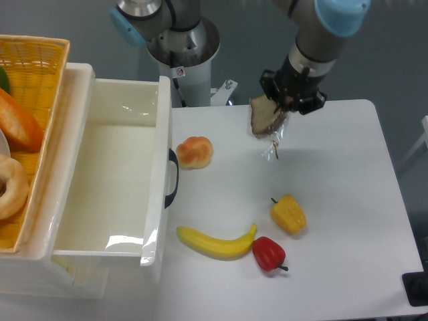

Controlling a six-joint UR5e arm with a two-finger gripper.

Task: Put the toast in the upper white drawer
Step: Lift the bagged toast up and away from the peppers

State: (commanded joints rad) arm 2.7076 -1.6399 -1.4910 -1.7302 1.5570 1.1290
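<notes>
The toast [265, 118], a brown slice in clear wrap, hangs in the air above the far middle of the table, its loose plastic tail dangling below. My gripper [286, 101] is shut on its upper right edge. The upper white drawer [114, 175] stands pulled open at the left, its black handle facing the table, nothing visible inside it. The toast is well to the right of the drawer and higher than its rim.
A round orange bun [194, 152] lies just right of the drawer handle. A banana [215, 243], a red pepper [269, 253] and a yellow pepper [288, 214] lie toward the front. A yellow wicker basket [27, 127] with breads sits at far left.
</notes>
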